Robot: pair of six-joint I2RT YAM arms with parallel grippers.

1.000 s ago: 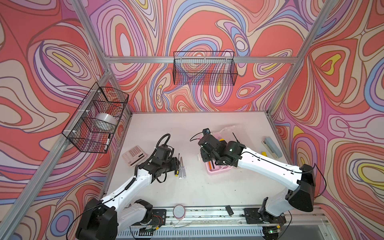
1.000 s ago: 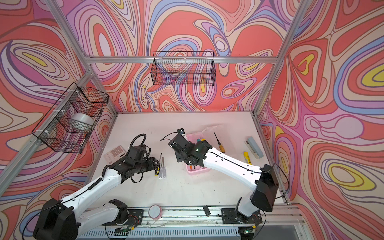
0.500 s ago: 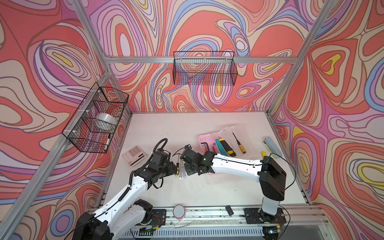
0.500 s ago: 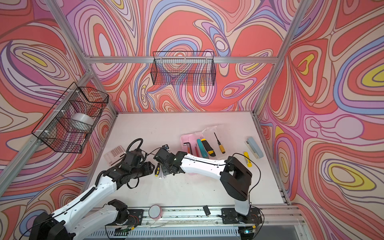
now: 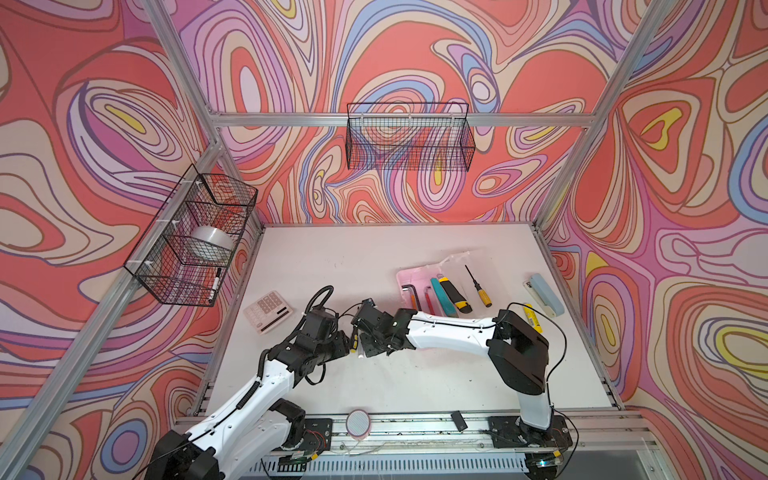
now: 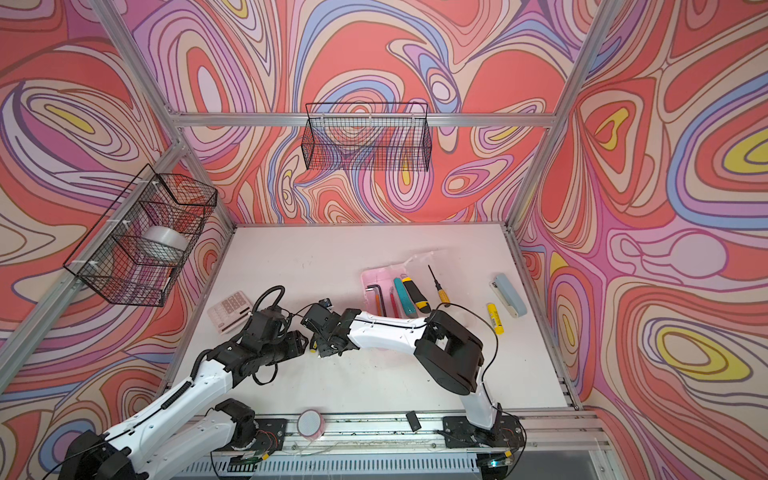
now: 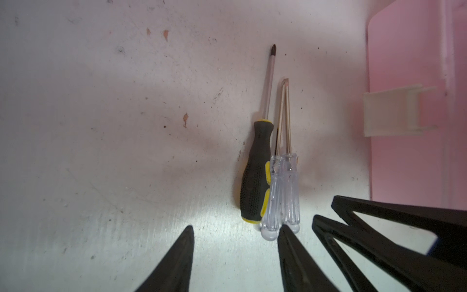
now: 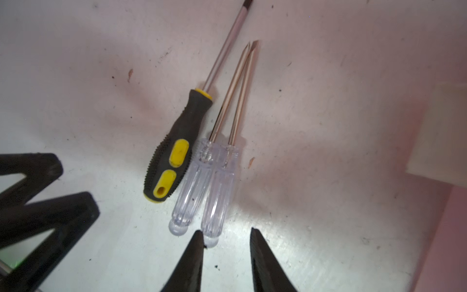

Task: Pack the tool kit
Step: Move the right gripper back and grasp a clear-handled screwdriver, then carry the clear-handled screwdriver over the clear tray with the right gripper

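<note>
1. White, scuffed tabletop (image 7: pixel 101 126) lies under both claws, seen closest from the wrists.
2. From the left wrist we see the left gripper (image 7: pixel 236 227) spread wide, with bare table between its fingers. One fingertip (image 7: pixel 288 245) sits right at the butt of the clear handles.
3. From the right wrist, the right gripper (image 8: pixel 226 231) shows a narrower gap and pinches nothing. One fingertip (image 8: pixel 194 252) meets the butt of a clear handle.
4. Just ahead of both claws lie a black-and-yellow screwdriver (image 7: pixel 255 174) and two clear-handled screwdrivers (image 7: pixel 283 189), side by side and touching.
5. Only the wrist views show these three plainly. In both top views the two wrists meet over them and hide nearly everything.
6. The left wrist also catches a wall of the pink case (image 7: pixel 404 75) with a white clip (image 7: pixel 389 111); from the right wrist that clip is a blur.
7. Only the top views show inside the case. It sits open behind the right arm, holding hex keys (image 5: pixel 411 291), a teal tool (image 5: pixel 439 297) and a utility knife (image 5: pixel 455 295).
8. An orange-handled screwdriver (image 5: pixel 480 291) lies just beside the knife; we cannot tell whether it rests on the lid.
9. Farther out we see a calculator (image 5: pixel 268 311) at the left and a yellow marker (image 6: pixel 495 318) near a grey-blue bar (image 5: pixel 544 293) at the right.
10. Two wire baskets (image 5: pixel 409 137) hang on the walls, and the side one holds a tape roll (image 5: pixel 210 245).
</note>
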